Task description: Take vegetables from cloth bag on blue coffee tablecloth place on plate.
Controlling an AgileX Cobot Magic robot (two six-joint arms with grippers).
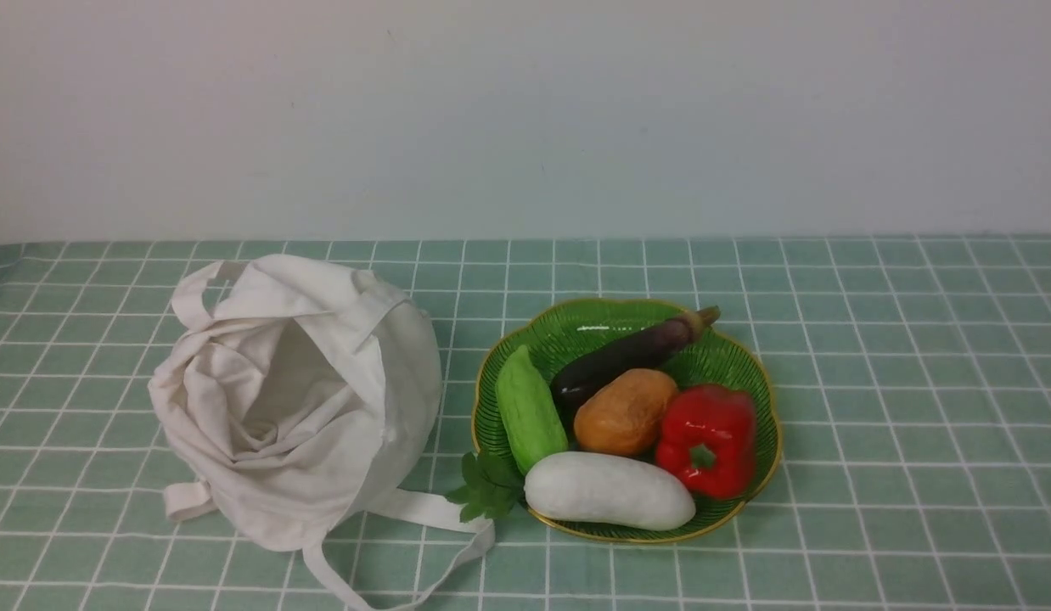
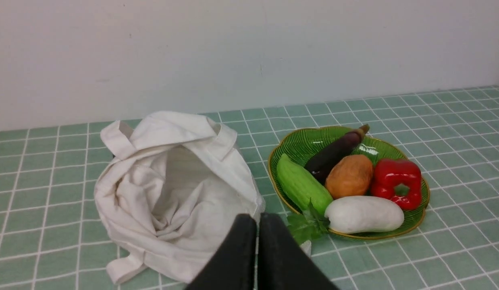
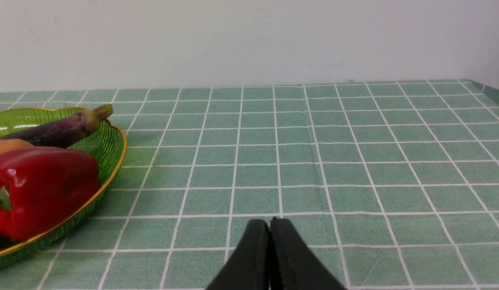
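both end effectors, left (image 2: 257, 219) and right (image 3: 269, 223), closed, empty.

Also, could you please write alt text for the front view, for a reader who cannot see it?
A green plate holds a white radish, a cucumber, an eggplant, a red pepper and a brown potato-like item. An open off-white bag lies to its left on a green checked tablecloth.

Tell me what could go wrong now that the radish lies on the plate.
1. The radish lies at the crowded plate's near rim, leaves hanging over it; a nudge might roll it off.
2. The strap of the cloth bag lies by those leaves; moving the bag could drag them.
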